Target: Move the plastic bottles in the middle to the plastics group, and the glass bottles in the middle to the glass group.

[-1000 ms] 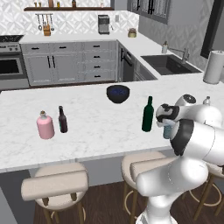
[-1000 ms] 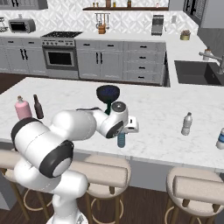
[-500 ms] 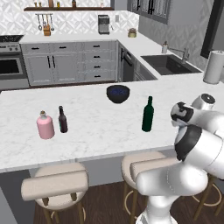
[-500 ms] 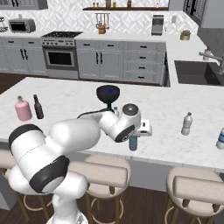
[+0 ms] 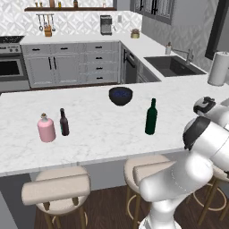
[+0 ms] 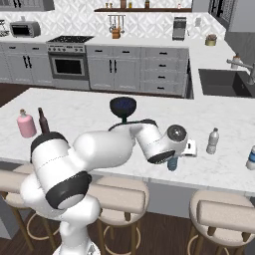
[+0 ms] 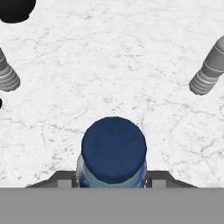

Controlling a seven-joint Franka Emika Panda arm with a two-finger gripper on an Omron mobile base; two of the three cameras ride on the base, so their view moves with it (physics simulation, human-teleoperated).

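So the arm has swung further toward the right of the right base view since a moment back, carrying the small translucent blue plastic bottle with a dark cap (image 6: 172, 163) along, and the gripper (image 6: 175, 158) is clamped on it just below centre-right of that frame. That heads it toward the small clear greyish plastic bottle with a pale cap (image 6: 213, 141), i.e. the plastics group. The tall dark green glass bottle (image 5: 151, 117) waits upright mid-counter in the left base view, well apart from the squat pink flask (image 5: 46, 128) and slim dark brown bottle (image 5: 64, 122) at left.
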